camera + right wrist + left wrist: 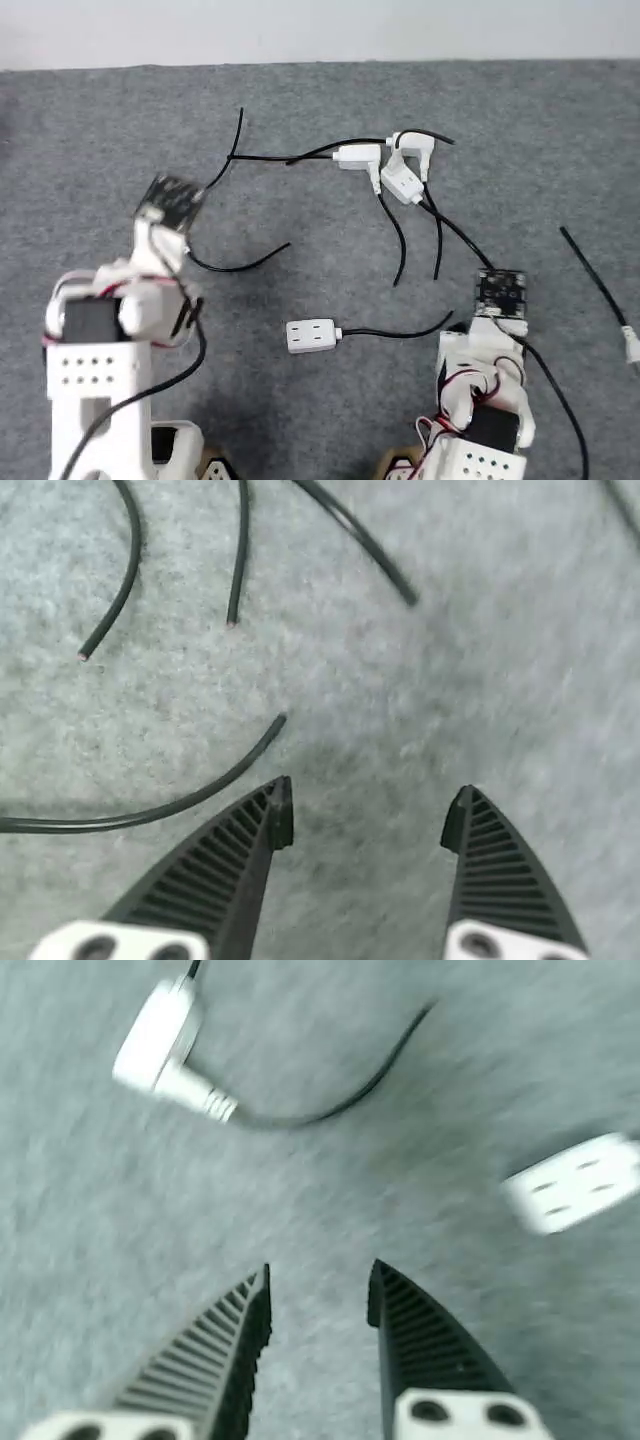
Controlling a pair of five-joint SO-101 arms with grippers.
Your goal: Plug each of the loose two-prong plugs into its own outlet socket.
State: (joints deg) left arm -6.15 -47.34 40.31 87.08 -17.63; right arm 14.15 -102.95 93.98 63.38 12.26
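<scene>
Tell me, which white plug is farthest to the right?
The plug lying alone at the right, on the end of a straight black cord. Some of the other plugs bunch together at the far middle.

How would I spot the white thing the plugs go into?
Find the grey mat, then the gap between the left arm and the right arm. The outlet block lies there. It is flat with slots on top, unlike the rounded plugs farther back.
</scene>
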